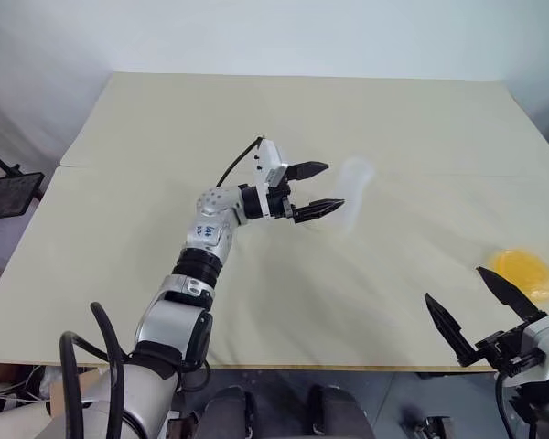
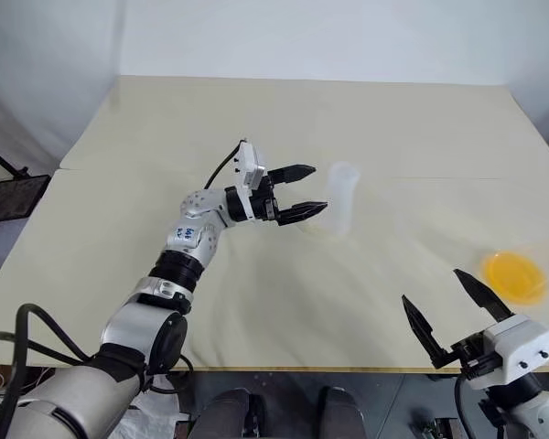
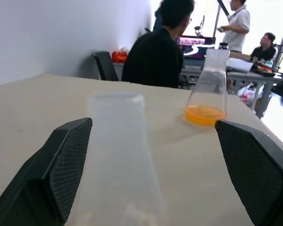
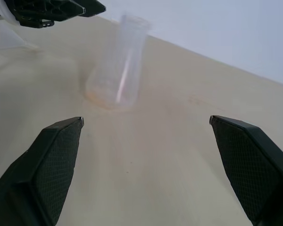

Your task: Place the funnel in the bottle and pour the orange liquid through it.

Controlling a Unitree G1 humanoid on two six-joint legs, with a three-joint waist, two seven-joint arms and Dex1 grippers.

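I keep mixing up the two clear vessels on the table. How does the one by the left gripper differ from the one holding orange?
The bottle by the left gripper looks empty; the flask near the right gripper holds orange liquid at its base. The bottle stands mid-table, the flask near the table's right edge. The bottle sits just beyond open fingers; the flask stands farther from its gripper. Both are colourless, see-through, upright and narrow upward.

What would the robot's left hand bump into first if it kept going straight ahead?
Probably the clear, see-through empty bottle standing on the table, right in front of the left gripper and its open black fingers.
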